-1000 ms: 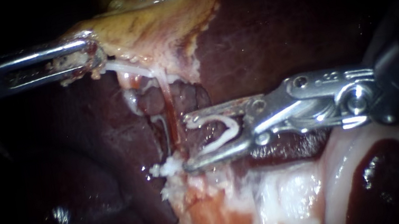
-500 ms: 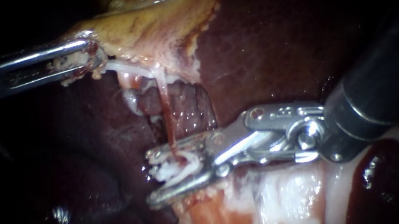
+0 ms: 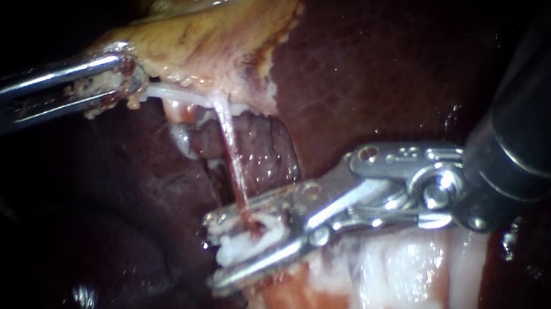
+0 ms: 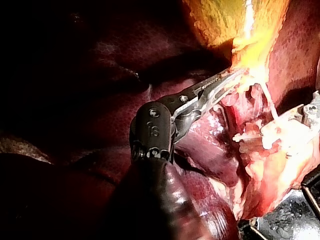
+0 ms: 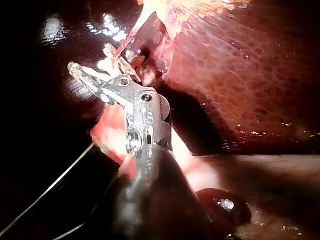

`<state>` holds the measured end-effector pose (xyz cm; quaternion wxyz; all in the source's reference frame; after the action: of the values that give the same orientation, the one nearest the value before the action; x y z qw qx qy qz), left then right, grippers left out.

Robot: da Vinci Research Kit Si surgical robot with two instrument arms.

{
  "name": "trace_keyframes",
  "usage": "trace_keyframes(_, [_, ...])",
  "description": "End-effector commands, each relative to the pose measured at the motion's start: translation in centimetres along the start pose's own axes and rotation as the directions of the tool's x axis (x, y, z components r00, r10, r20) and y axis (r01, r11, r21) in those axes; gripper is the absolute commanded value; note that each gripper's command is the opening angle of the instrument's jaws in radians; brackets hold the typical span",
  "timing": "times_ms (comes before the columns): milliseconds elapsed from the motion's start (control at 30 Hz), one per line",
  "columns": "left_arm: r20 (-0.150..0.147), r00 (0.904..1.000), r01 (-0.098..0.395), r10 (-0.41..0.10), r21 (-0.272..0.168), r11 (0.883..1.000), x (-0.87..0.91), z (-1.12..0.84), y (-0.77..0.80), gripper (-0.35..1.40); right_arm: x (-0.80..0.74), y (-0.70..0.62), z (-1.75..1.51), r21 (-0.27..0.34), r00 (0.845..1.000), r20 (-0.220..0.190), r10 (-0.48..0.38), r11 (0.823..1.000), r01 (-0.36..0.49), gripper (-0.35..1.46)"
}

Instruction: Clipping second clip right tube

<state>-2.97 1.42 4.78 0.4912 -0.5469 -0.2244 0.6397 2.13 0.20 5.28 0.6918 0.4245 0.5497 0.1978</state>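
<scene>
My left instrument (image 3: 111, 84) comes in from the left, its jaws shut on the edge of the yellowish gallbladder (image 3: 212, 32) and holding it up. In the left wrist view the same jaws (image 4: 227, 82) bite into that yellow tissue. A thin pale-and-red tube (image 3: 231, 154) runs taut from the gallbladder down into my right instrument (image 3: 231, 246). Those jaws stand a little apart, one on each side of the tube, with a white clip (image 3: 255, 233) held between them. In the right wrist view my right instrument (image 5: 85, 75) points at the tube (image 5: 125, 45).
Dark liver (image 3: 377, 50) lies behind and to the right of the tube. Pale fatty tissue (image 3: 383, 277) sits below the right instrument's jaws. The right instrument's dark shaft (image 3: 545, 134) fills the right side.
My right instrument has moved left and down, from beside the tube to astride it, and its jaws have not narrowed on the clip. The left instrument has not moved.
</scene>
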Motion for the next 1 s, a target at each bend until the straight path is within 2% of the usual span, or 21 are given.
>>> trace_keyframes(33, [0.0,1.0,0.0,0.0,-0.001,1.0,0.0,0.0,0.0,-0.35,0.04,-0.06,-0.01,0.014,1.0,-0.004,0.005,1.0,-0.005,0.49])
trace_keyframes(167, [0.0,1.0,0.0,0.0,-0.001,1.0,0.0,-0.01,0.0,-0.35,0.12,-0.23,-0.05,0.056,1.0,-0.011,0.021,0.998,-0.021,0.48])
trace_keyframes(333, [0.0,1.0,0.0,0.0,-0.001,1.0,0.0,0.0,-0.01,-0.35,0.13,-0.3,-0.04,0.088,0.999,0.001,0.038,0.995,-0.038,0.46])
trace_keyframes(600, [0.0,1.0,0.0,0.0,-0.001,1.0,0.0,0.0,-0.01,-0.35,0.1,-0.26,-0.06,0.11,0.999,0.015,0.05,0.993,-0.051,0.36])
trace_keyframes(800, [0.0,1.0,-0.001,0.001,-0.001,1.0,0.0,0.0,-0.01,-0.35,0.09,-0.2,-0.11,0.111,0.998,0.017,0.061,0.992,-0.063,0.01])
trace_keyframes(1000, [0.0,1.0,-0.001,0.001,-0.001,1.0,0.0,0.0,-0.01,-0.35,0.08,-0.15,-0.13,0.111,0.998,0.018,0.067,0.991,-0.069,-0.22])
